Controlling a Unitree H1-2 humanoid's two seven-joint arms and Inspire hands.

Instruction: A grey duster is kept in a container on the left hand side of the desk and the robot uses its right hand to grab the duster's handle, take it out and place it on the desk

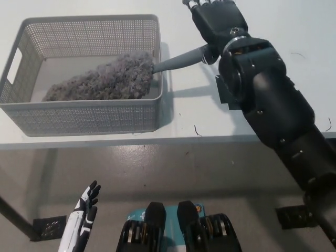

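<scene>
A grey mesh container stands on the left of the white desk. In it lies the fluffy grey duster, its grey handle sticking out over the right rim. My black right hand lies palm down over the handle's far end and hides it. Its fingers stretch toward the top edge of the picture and are not closed round the handle, and the thumb sits beside it. Below the desk at the lower left, my white left hand rests open.
A small flat black object lies on the desk, mostly hidden under my right forearm. The desk's front edge runs across the middle of the picture, with grey floor below it.
</scene>
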